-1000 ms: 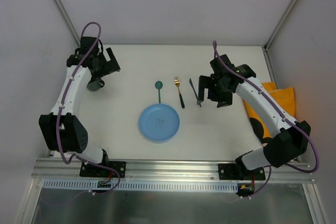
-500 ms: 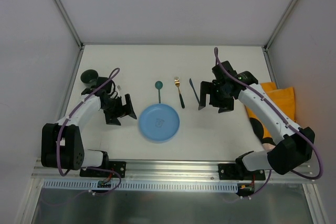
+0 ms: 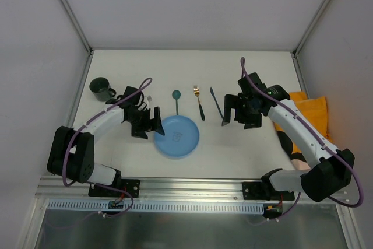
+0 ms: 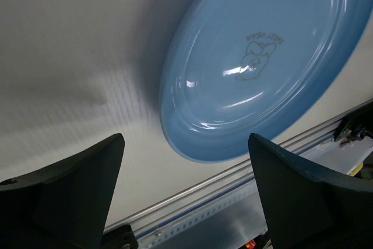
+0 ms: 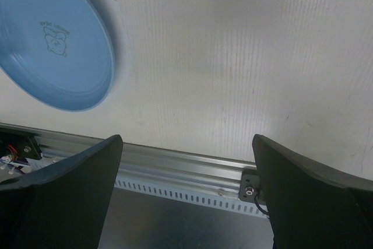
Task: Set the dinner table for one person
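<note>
The white dinner table (image 3: 250,74) holds a blue plate (image 3: 176,136) near the middle front. Behind the plate lie a teal spoon (image 3: 176,100), a gold fork with a dark handle (image 3: 199,102) and a dark knife (image 3: 216,101), side by side. A dark green mug (image 3: 102,89) stands at the far left. My left gripper (image 3: 150,126) is open and empty at the plate's left edge; the plate (image 4: 262,68) fills the upper right of the left wrist view. My right gripper (image 3: 239,116) is open and empty just right of the knife, and its view shows the plate (image 5: 55,56) at the left.
An orange cloth placemat (image 3: 309,109) lies at the right edge, partly under the right arm. Grey walls stand on three sides. The aluminium rail (image 3: 192,188) runs along the near edge and shows in the right wrist view (image 5: 186,167).
My left gripper has left the mug standing at the far left and swung right to the plate's edge. My right gripper has drifted slightly nearer, beside the knife.
</note>
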Action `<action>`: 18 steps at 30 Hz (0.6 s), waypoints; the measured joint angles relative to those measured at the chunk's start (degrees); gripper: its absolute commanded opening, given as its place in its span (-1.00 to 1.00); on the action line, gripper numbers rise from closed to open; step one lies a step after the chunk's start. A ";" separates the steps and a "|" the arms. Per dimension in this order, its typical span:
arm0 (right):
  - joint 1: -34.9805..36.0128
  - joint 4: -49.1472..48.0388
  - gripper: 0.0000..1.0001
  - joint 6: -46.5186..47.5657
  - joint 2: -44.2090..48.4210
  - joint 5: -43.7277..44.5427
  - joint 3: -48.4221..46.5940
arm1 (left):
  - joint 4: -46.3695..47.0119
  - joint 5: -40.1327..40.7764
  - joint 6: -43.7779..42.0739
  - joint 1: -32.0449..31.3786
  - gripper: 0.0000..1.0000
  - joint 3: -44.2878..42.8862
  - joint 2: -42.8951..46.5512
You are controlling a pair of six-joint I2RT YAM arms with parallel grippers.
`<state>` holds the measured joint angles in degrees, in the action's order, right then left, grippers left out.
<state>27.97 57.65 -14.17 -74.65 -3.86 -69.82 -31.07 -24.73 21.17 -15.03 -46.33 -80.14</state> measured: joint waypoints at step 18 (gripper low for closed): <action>0.00 0.22 0.99 -0.20 1.86 0.42 1.03 | 4.26 8.92 5.92 -7.67 -1.00 -3.50 -11.89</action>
<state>27.97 57.87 -14.37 -72.79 -3.44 -68.79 -26.81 -15.81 27.09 -22.70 -49.82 -92.03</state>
